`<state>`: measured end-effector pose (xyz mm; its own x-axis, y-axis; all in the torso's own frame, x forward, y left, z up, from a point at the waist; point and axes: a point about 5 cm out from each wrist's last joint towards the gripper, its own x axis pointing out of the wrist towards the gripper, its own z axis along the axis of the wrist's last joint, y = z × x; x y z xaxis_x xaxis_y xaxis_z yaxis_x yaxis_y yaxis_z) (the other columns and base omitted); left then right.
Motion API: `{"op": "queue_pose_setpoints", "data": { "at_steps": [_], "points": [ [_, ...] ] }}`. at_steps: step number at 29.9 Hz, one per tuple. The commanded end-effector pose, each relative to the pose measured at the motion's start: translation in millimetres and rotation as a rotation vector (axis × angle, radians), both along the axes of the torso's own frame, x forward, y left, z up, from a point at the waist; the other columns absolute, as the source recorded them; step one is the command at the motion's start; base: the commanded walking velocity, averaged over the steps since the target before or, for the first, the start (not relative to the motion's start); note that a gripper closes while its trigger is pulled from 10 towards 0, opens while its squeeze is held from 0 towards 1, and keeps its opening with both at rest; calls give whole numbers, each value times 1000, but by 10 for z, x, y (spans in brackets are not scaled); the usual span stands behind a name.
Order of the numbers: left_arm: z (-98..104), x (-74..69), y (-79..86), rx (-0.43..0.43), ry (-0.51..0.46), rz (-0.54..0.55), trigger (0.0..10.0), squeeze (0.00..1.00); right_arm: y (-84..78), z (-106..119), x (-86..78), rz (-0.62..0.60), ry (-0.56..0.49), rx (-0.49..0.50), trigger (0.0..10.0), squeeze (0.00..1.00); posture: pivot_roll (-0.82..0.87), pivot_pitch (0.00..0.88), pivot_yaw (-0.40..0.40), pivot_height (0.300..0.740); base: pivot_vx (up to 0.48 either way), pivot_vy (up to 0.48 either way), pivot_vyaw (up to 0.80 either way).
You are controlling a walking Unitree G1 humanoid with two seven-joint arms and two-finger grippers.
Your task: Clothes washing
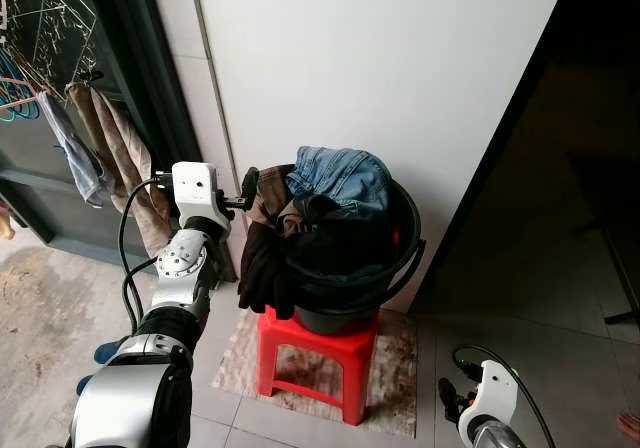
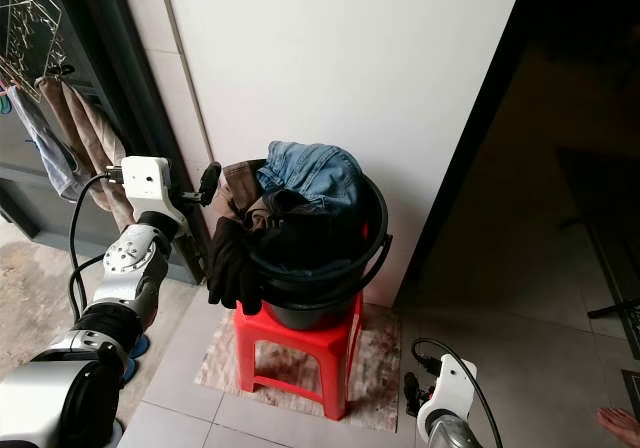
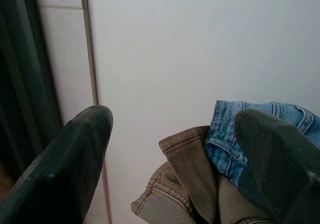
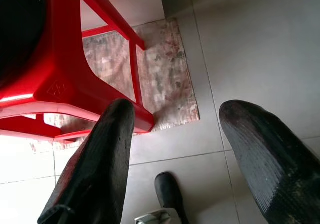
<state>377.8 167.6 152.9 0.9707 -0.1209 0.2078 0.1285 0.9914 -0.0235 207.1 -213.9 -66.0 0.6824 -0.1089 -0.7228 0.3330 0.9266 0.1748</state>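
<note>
A black bucket (image 1: 400,258) heaped with clothes stands on a red plastic stool (image 1: 320,353) against the white wall. Blue jeans (image 1: 340,178) lie on top, a brown garment (image 1: 272,203) is bunched at the left rim, and a black garment (image 1: 265,268) hangs down over that side. My left gripper (image 1: 247,190) is raised beside the brown garment at the bucket's left edge; in the left wrist view it (image 3: 172,116) is open with nothing between its fingers. My right gripper (image 1: 450,400) hangs low to the right of the stool, open (image 4: 177,109) above the floor tiles.
A patterned mat (image 1: 400,388) lies under the stool. Cloths on hangers (image 1: 110,148) hang by the dark door frame at the left. A dark doorway opens on the right. Blue slippers (image 1: 105,351) lie on the floor near my left arm.
</note>
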Motion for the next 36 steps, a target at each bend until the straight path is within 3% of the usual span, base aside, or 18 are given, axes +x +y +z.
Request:
{"op": "queue_pose_setpoints", "data": {
  "at_steps": [1,9,21,25,28,29,30,32,36],
  "points": [
    [-2,10,-6,-3,6,-6,10000,0,-4,-3,-10,-1,-1,-4,10000,0,26,0,-9,732,0,0,-650],
    [16,11,21,5,-6,7,10000,0,-5,-1,-4,-4,1,-4,10000,0,28,0,-10,732,0,-299,-652],
    [50,28,28,-4,-11,6,10000,0,-9,5,5,-7,-3,1,10000,0,31,5,-10,732,0,0,-637],
    [50,36,29,5,-2,9,10000,0,-10,11,11,-19,-14,3,10000,0,29,10,-8,732,0,0,0],
    [50,48,30,50,13,14,10000,0,-11,11,13,-20,-12,2,10000,0,29,10,-8,732,0,0,0],
    [36,56,27,125,32,25,10000,0,-11,11,12,-20,-12,3,10000,0,29,10,-8,732,0,0,0],
    [36,56,27,125,32,25,10000,0,-11,11,12,-20,-12,3,10000,0,29,10,-8,732,0,0,0],
    [7,67,39,221,63,53,10000,0,-10,10,11,-20,-11,3,10000,0,29,10,-8,732,0,0,0],
    [-10,74,54,318,83,63,10000,0,-9,9,11,-19,-10,3,10000,0,29,10,-8,732,0,0,0]
  ]
}}
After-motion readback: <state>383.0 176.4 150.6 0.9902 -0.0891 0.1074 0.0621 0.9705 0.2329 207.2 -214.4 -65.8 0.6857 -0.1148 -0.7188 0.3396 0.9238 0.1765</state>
